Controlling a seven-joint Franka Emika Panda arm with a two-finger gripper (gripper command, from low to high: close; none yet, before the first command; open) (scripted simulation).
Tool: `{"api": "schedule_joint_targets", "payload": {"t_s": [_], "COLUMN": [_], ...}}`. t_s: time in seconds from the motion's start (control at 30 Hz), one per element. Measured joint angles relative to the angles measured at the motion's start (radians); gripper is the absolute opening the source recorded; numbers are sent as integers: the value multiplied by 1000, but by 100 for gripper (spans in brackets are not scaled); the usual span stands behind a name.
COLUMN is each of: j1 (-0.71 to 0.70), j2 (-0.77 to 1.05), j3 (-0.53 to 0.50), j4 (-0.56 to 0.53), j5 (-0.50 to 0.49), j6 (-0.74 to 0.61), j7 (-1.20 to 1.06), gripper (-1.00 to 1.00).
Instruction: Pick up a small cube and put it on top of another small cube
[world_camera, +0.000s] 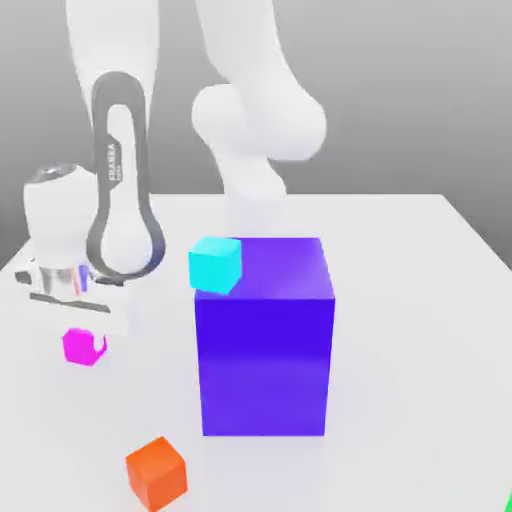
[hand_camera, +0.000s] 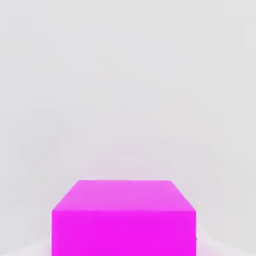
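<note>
Magenta small cube (world_camera: 84, 346) (hand_camera: 123, 217) sits on the white table (world_camera: 420, 330) at the exterior view's left, directly beneath the gripper (world_camera: 82, 318); jaw state cannot be told. Nearby stand a blue-violet block (world_camera: 265, 350), cyan cube (world_camera: 216, 265) and orange cube (world_camera: 157, 472).

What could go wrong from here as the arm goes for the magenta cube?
1. The gripper sits low at the magenta cube; an off-centre descent could nudge it across the table.
2. Carrying it toward the cyan cube could clip the big blue-violet block touching it.
</note>
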Motion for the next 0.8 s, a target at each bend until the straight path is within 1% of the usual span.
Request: {"api": "schedule_joint_targets", "payload": {"t_s": [0.1, 0.2, 0.3, 0.37, 0.43, 0.57, 0.8], "j1": [79, 123, 123, 102, 115, 196, 296], "j2": [-61, -124, -186, -213, -196, -118, 38], "j3": [-109, -187, -222, -213, -186, -151, -73], "j4": [-17, -36, -53, -54, -12, 123, 369], "j5": [-123, -263, -387, -443, -517, -674, -891], "j6": [-41, -83, -125, -148, -177, -262, -402], "j7": [92, 196, 288, 316, 292, 188, -53], "gripper": [-100, -100, -100, -100, -100, -100, -100]}}
